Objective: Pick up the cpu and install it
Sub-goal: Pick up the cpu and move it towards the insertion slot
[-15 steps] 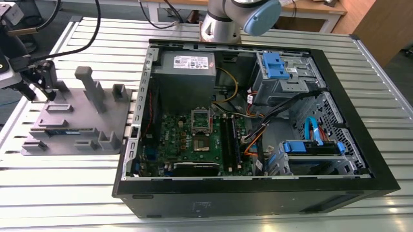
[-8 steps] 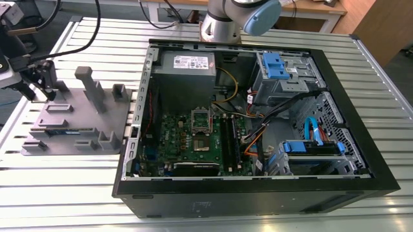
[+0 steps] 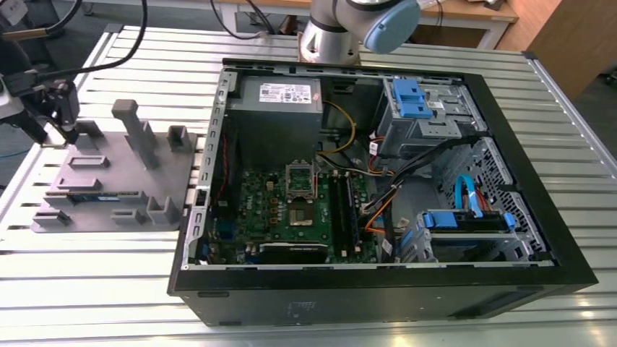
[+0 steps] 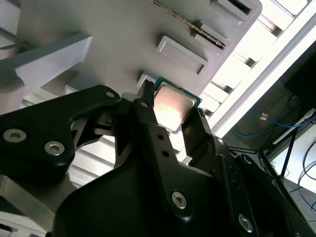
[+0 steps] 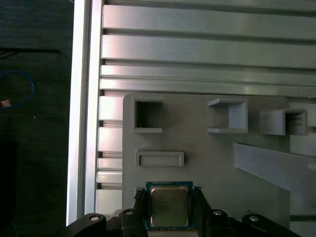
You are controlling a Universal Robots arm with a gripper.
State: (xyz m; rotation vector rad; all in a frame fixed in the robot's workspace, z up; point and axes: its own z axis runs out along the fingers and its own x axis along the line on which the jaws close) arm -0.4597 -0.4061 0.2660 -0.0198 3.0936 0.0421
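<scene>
Jaws of the gripper point(image 4: 173, 112) are clamping the cpu point(image 4: 174, 104) by two opposite edges, its shiny metal top showing in both wrist views. The cpu is lifted off the grey fixture plate point(image 5: 212, 168). In the exterior view the gripper is hanging over that plate at the upper left of the frame. The open computer case point(image 3: 386, 293) is lying at centre-right on the slatted metal surface point(image 3: 106, 282), its socket point(image 3: 300, 189) well apart from the cpu.
</scene>
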